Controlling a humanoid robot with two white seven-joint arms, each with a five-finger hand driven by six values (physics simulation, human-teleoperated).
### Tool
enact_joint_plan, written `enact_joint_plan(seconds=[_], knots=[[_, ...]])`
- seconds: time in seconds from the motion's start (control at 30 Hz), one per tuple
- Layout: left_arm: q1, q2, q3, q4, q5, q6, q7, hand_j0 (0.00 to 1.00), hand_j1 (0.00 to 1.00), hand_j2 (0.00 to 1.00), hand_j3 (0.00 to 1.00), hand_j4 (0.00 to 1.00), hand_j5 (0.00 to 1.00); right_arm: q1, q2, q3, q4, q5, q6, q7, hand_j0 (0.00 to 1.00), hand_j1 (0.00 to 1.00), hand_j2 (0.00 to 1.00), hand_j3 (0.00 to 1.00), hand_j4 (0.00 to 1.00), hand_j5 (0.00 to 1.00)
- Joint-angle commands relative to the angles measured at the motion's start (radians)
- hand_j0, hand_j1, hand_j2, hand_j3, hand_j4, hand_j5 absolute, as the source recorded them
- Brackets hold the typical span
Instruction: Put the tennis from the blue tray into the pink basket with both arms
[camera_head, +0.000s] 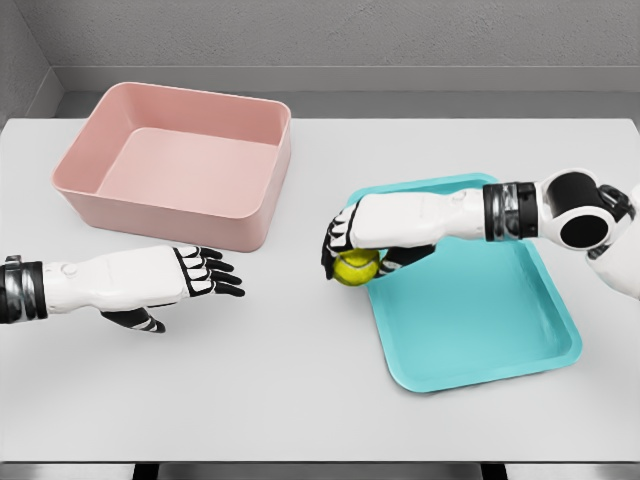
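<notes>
Nearest to me, along the front of the white table (300, 400), nothing much happens; the tabletop runs pale and bare up to the left arm and the blue tray. Coming in low from the left, the left arm lies almost level above the table, and the left hand (195, 275) at its end is held flat with the black-tipped fingers (222, 267) stretched out and slightly fanned toward the right, gripping nothing; its thumb hangs beneath. Over on the right, the blue tray (480, 340) sits a little askew, its near corner pointing toward the front edge and its shallow rim raised all round. From the right, the right arm reaches across the tray's far left part, its dark elbow joint up near the picture's edge. At the end of it, the right hand (350, 245) is curled downward around the ball (356, 266), a yellow-green tennis ball, with fingers draped over its top and left side so that only the lower half shows. Ball and hand are at the tray's left rim, just about over the edge; whether the ball touches the table or the rim I cannot tell. The two hands are well apart, with bare table between. Farther back, on the left, stands the pink basket (255, 215), a deep rounded tub with nothing visible inside, well apart from the ball.
</notes>
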Motion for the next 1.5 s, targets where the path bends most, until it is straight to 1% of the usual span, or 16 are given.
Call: enact_joint_plan(seconds=[0.0, 0.23, 0.47, 0.63, 0.87, 1.2, 1.23, 1.37, 1.43, 1.47], knots=[[0.0, 0.001, 0.0, 0.0, 0.007, 0.001, 0.0, 1.0, 1.0, 1.0, 1.0, 1.0, 1.0, 0.0, 0.031, 0.017, 0.0, -0.007, 0.003, 0.008, 0.57, 0.57, 0.57, 0.57, 0.57, 0.57], [0.0, 0.001, 0.0, 0.0, 0.007, 0.001, 0.0, 1.0, 1.0, 1.0, 1.0, 1.0, 1.0, -0.008, 0.108, 0.06, 0.014, -0.003, 0.012, 0.009, 0.57, 0.57, 0.57, 0.57, 0.57, 0.57], [0.0, 0.005, 0.0, 0.0, 0.007, 0.001, 0.0, 1.0, 1.0, 1.0, 1.0, 1.0, 1.0, -0.008, 0.154, 0.101, 0.107, 0.002, 0.014, 0.008, 0.57, 0.57, 0.57, 0.57, 0.57, 0.57], [0.0, 0.007, 0.0, 0.0, 0.005, 0.001, 0.0, 1.0, 1.0, 1.0, 1.0, 1.0, 1.0, -0.015, 0.202, 0.126, 0.141, 0.005, 0.018, 0.008, 0.56, 0.56, 0.56, 0.56, 0.56, 0.56], [0.0, 0.007, 0.0, 0.0, 0.005, 0.001, 0.0, 1.0, 1.0, 1.0, 1.0, 1.0, 1.0, -0.021, 0.234, 0.143, 0.179, 0.007, 0.017, 0.008, 0.56, 0.56, 0.56, 0.56, 0.56, 0.56], [-0.002, 0.013, 0.005, 0.0, 0.005, 0.001, 0.0, 1.0, 1.0, 1.0, 1.0, 1.0, 1.0, -0.021, 0.241, 0.17, 0.198, 0.007, 0.012, 0.005, 0.57, 0.57, 0.57, 0.57, 0.57, 0.57], [0.0, 0.016, 0.005, 0.0, 0.005, 0.001, 0.0, 1.0, 1.0, 1.0, 1.0, 1.0, 1.0, -0.021, 0.241, 0.169, 0.198, 0.007, 0.012, 0.003, 0.58, 0.58, 0.58, 0.58, 0.58, 0.58], [-0.002, 0.024, 0.013, 0.0, 0.002, 0.001, 0.0, 1.0, 1.0, 1.0, 1.0, 1.0, 1.0, -0.021, 0.24, 0.169, 0.214, 0.007, 0.017, -0.005, 0.76, 0.76, 0.76, 0.76, 0.76, 0.76], [-0.002, 0.035, 0.014, 0.0, 0.004, 0.001, 0.0, 1.0, 1.0, 1.0, 1.0, 1.0, 1.0, -0.021, 0.24, 0.169, 0.219, 0.007, 0.018, -0.005, 0.82, 0.82, 0.82, 0.82, 0.82, 0.82], [-0.005, 0.036, 0.016, 0.001, 0.004, 0.001, 0.0, 1.0, 1.0, 1.0, 1.0, 1.0, 1.0, -0.021, 0.241, 0.169, 0.219, 0.005, 0.018, -0.006, 0.88, 0.88, 0.88, 0.88, 0.88, 0.88]])
